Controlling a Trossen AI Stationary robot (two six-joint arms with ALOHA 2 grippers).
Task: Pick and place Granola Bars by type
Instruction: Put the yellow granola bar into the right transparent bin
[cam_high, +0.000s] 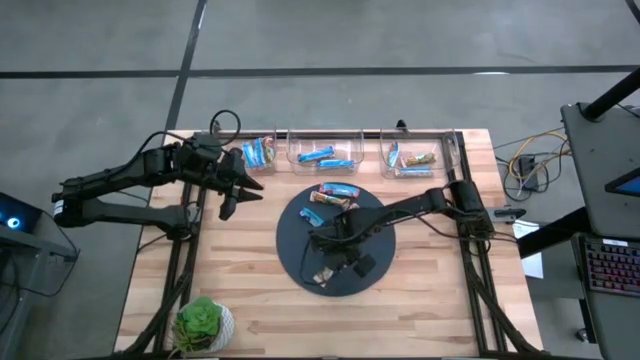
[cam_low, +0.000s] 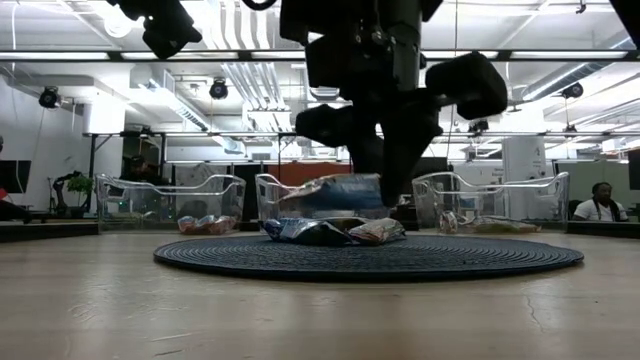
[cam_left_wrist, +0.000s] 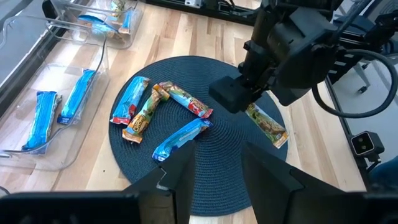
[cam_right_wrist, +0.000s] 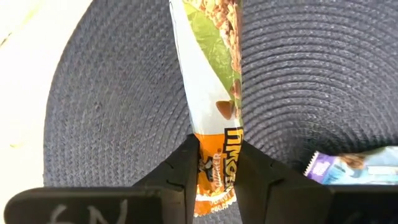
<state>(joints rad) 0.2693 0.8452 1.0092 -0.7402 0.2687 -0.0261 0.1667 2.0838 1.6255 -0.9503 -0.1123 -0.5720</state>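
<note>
Three clear bins stand in a row along the far edge of the wooden surface (cam_high: 250, 260). Left bin (cam_high: 258, 153) holds a couple of blue-and-red/white wrapped bars; middle bin (cam_high: 325, 155) holds two bright blue bars; right bin (cam_high: 415, 158) holds brown-tan bars, plus one or two I can't make out. So each type already has its bin and sorting is partly done. Left on the dark round mat (cam_high: 295, 250): a cluster on its far side, seen best from the left wrist: a blue-and-red bar (cam_left_wrist: 130, 99), a brown-tan bar (cam_left_wrist: 144, 113), another multicoloured bar (cam_left_wrist: 185, 100), a bright blue bar (cam_left_wrist: 180, 138). At least four loose, then. Right gripper (cam_right_wrist: 214, 163) is low over the mat centre, fingers closed onto the orange end of a brown-tan granola bar (cam_right_wrist: 214, 93); the bar runs away from the fingers, across the mat weave. Whether it is lifted clear of the mat I cannot tell from here. A blue wrapper end (cam_right_wrist: 354, 169) lies just beside it. Left gripper (cam_high: 232, 195) hangs over the surface near the left bin, well apart from the mat; fingers partly apart, holding nothing. Judgement: about half sorted; the held bar would belong in the right bin, the loose ones to follow.
</note>
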